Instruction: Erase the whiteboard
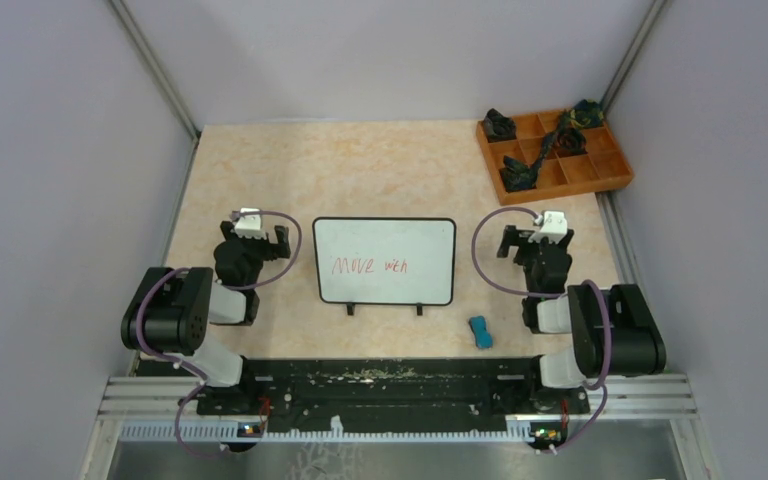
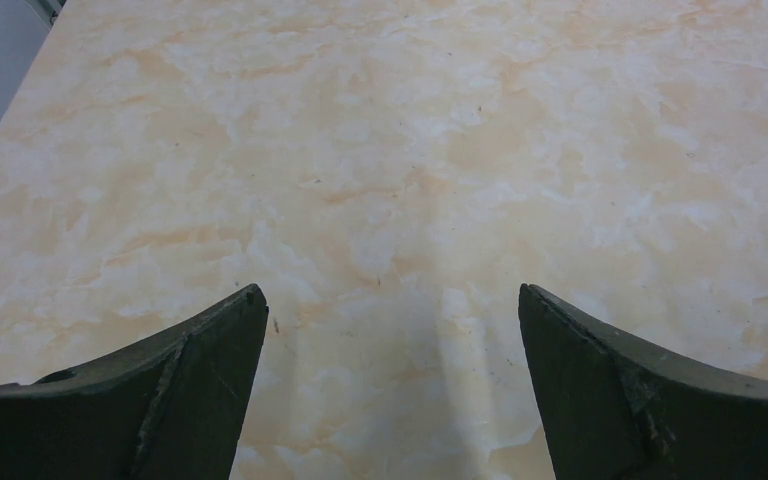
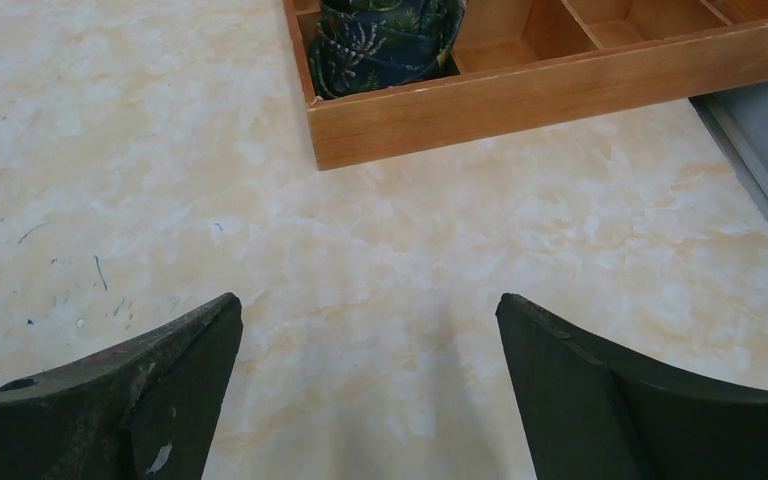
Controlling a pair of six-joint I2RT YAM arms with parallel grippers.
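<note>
The whiteboard (image 1: 384,261) lies flat in the middle of the table, black-framed, with red handwriting on its lower left part and two small black feet at its near edge. A small blue eraser block (image 1: 480,332) lies on the table just right of the board's near right corner. My left gripper (image 1: 257,232) is open and empty, left of the board; its wrist view shows only bare table between the fingers (image 2: 210,370). My right gripper (image 1: 538,236) is open and empty, right of the board, its fingers (image 3: 560,380) apart over bare table.
An orange wooden compartment tray (image 1: 615,183) holding dark patterned cloths (image 1: 523,172) stands at the back right; its near wall (image 3: 560,95) shows ahead of the right gripper. Grey enclosure walls border the table on three sides.
</note>
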